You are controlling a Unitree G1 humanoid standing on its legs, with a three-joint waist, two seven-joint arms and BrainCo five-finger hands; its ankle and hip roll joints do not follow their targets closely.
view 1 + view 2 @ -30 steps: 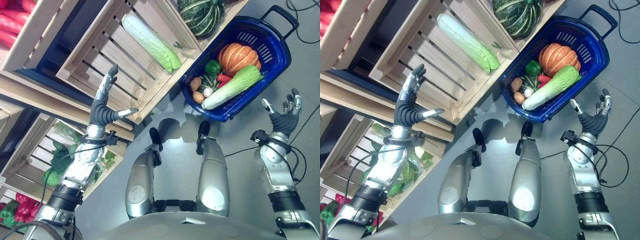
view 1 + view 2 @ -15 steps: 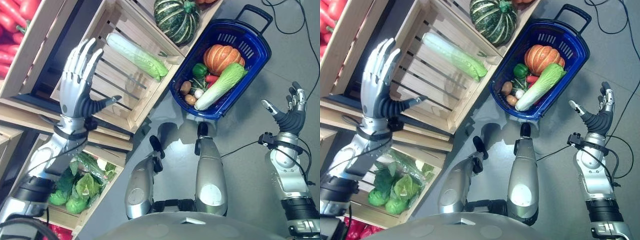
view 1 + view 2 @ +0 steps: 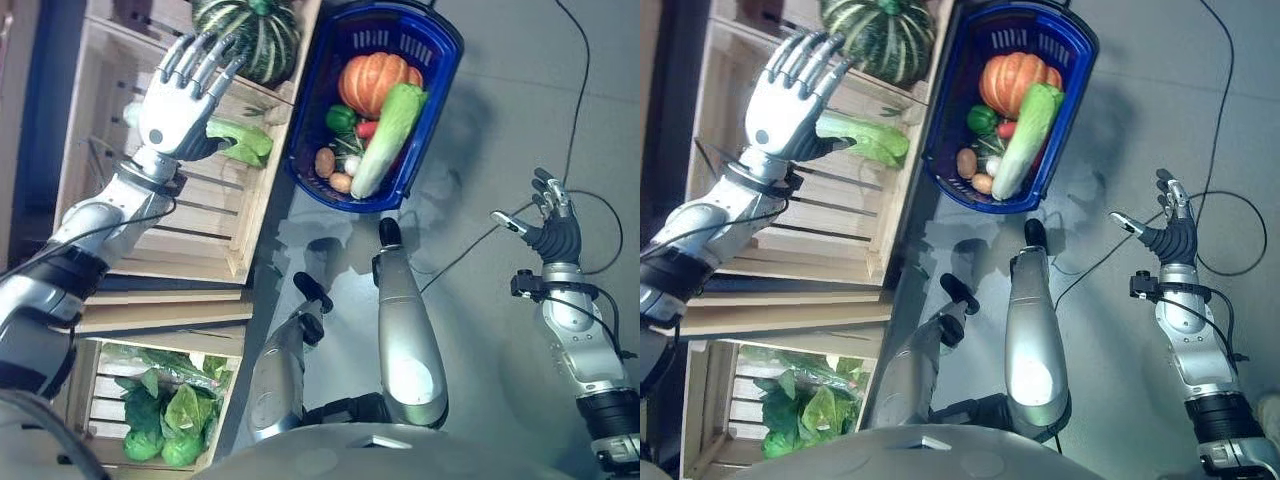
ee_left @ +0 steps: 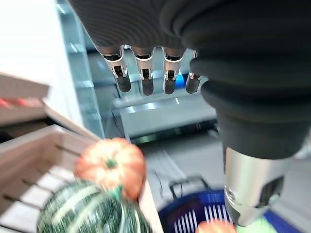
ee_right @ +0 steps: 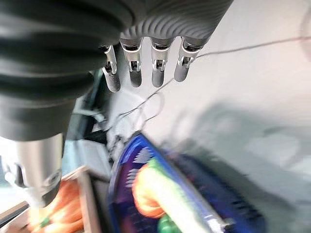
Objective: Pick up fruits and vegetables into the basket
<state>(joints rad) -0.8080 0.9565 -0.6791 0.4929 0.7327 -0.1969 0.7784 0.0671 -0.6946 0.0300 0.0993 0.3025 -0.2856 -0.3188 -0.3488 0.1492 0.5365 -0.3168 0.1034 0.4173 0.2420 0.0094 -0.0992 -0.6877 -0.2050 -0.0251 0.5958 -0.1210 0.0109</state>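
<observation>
On a grey floor (image 3: 500,110), wooden slatted crates (image 3: 110,215) stand beside a blue plastic basket (image 3: 440,45) filled with vegetables. The left hand (image 3: 180,100) is spread, unclenched, above a pale green cabbage (image 3: 240,140) in the crate. The right hand (image 3: 545,225) is held released over the floor.

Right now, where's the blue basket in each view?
Left eye view: blue basket, top centre.
Right eye view: basket, top centre.
Left wrist view: basket, just beyond the green squash.
Right wrist view: basket, on the floor.
Shared landmark: the orange pumpkin inside it.
</observation>
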